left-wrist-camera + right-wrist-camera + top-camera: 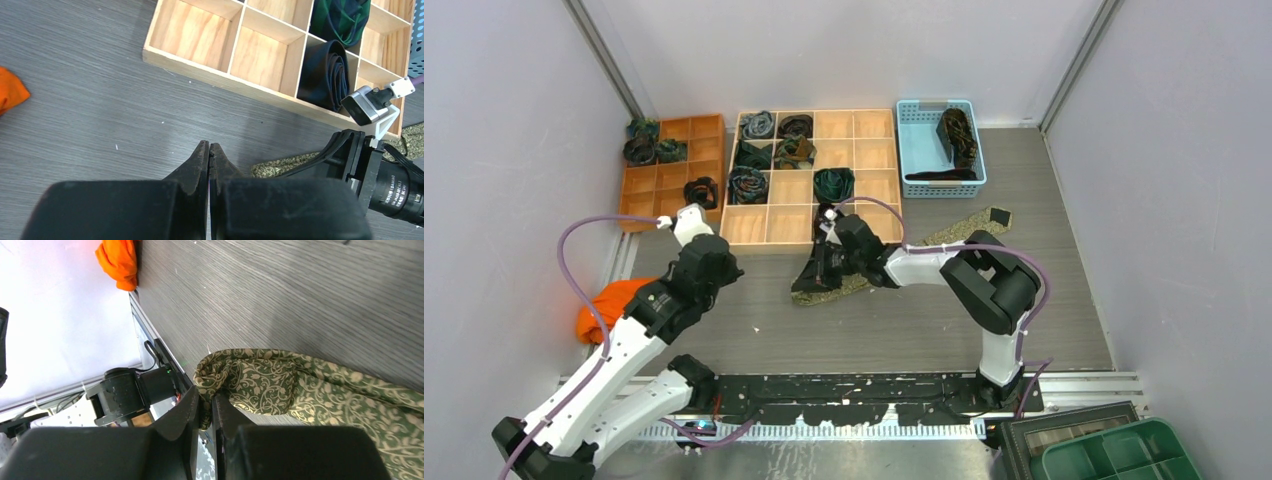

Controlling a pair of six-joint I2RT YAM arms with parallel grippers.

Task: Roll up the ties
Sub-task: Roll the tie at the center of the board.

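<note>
A: Widest first?

B: Grey worktop (904, 330), bearing a wooden divided tray (874, 125) at the back; an orange divided tray (674, 178) on its left and a blue basket (914, 150) on its right; coiled ties (749, 185) sitting in several cells of both trays, other cells bare.

A: And the one in hand?

B: Olive-gold tie (949, 235), laid out as a long flat strip in front of the wooden tray, slanting up toward the basket; the end away from the basket doubled over on itself, by the look of it the first fold of a roll; nothing like a coil yet.

A: Claws?

B: Right claw (206, 399) pinching that folded end, leaf-patterned fabric caught between the fingers, low over the worktop; left claw (209, 150) pressed together on nothing, hovering above bare worktop near the wooden tray's front edge, close beside the right wrist.

A: Step, then?

B: Most likely the very start of the roll; nearly the whole length left to wind.

A: Next move?

B: Probably calls for turning the pinched end over toward the basket end, keeping the fold tight and the edges in line; perhaps also for bringing the left claw down onto the strip to stop it sliding; after that, lifting the finished coil into a bare cell.
</note>
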